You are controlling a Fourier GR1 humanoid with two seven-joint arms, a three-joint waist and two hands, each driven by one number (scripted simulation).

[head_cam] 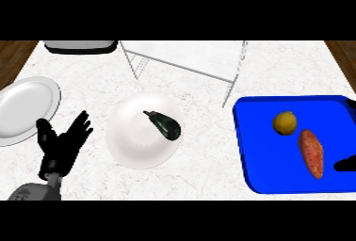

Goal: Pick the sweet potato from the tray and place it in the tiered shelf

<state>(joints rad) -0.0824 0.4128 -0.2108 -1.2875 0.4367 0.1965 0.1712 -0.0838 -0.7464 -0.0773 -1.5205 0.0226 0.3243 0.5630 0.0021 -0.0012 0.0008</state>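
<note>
Sweet potato (311, 154) lies on tray (252, 141) — left hand (61, 143) spread — right hand (345, 164) unclear

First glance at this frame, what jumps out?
The bright blue tray at right, holding an orange sweet potato and a yellow lemon. Mid-counter, a white bowl carries a dark eggplant. The left hand rests open at lower left.

Right hand (345, 164), beside the sweet potato (311, 153), cut off by the edge, only fingertips seen; tray's (250, 155) far corner cropped too.
</note>
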